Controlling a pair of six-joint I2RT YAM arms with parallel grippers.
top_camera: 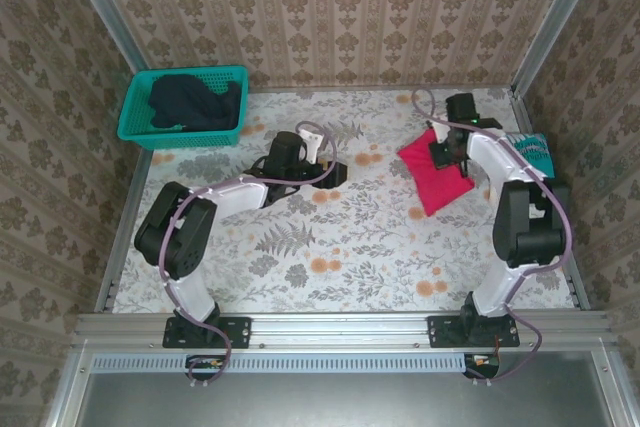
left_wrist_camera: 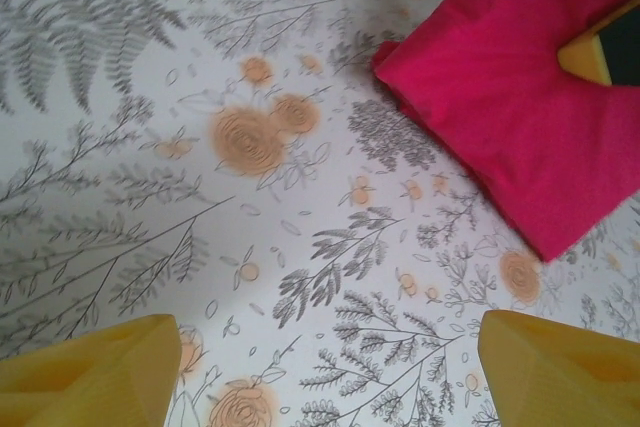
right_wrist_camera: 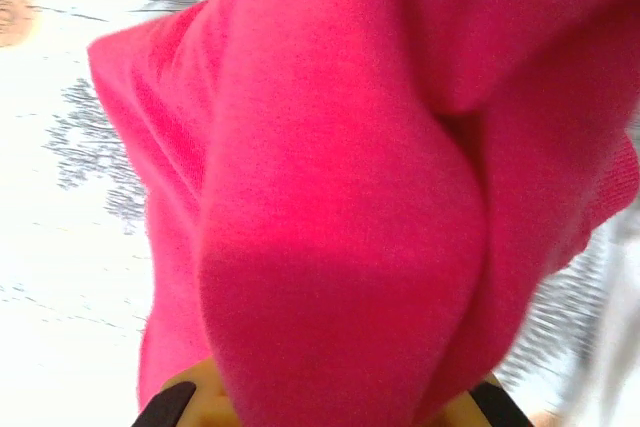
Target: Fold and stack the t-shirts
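Observation:
A folded red-pink t-shirt [top_camera: 432, 179] is held up over the right half of the flowered table. My right gripper [top_camera: 447, 152] sits at its far edge, shut on a bunched fold of the red-pink cloth [right_wrist_camera: 330, 197] that swells up over its yellow fingers [right_wrist_camera: 195, 402]. My left gripper [top_camera: 335, 172] is at mid-table, left of the red-pink t-shirt [left_wrist_camera: 520, 97] and apart from it. It is open, its yellow fingertips [left_wrist_camera: 95, 372] wide apart over bare tablecloth. A dark navy t-shirt [top_camera: 195, 102] lies crumpled in the basket. A teal t-shirt with white print [top_camera: 532, 150] lies at the right edge, partly under the right arm.
A teal plastic basket [top_camera: 140, 132] stands at the far left corner. Patterned walls and metal rails [top_camera: 105, 247] close the table on three sides. Bare flowered tablecloth [top_camera: 340, 247] stretches between the arms and the near edge.

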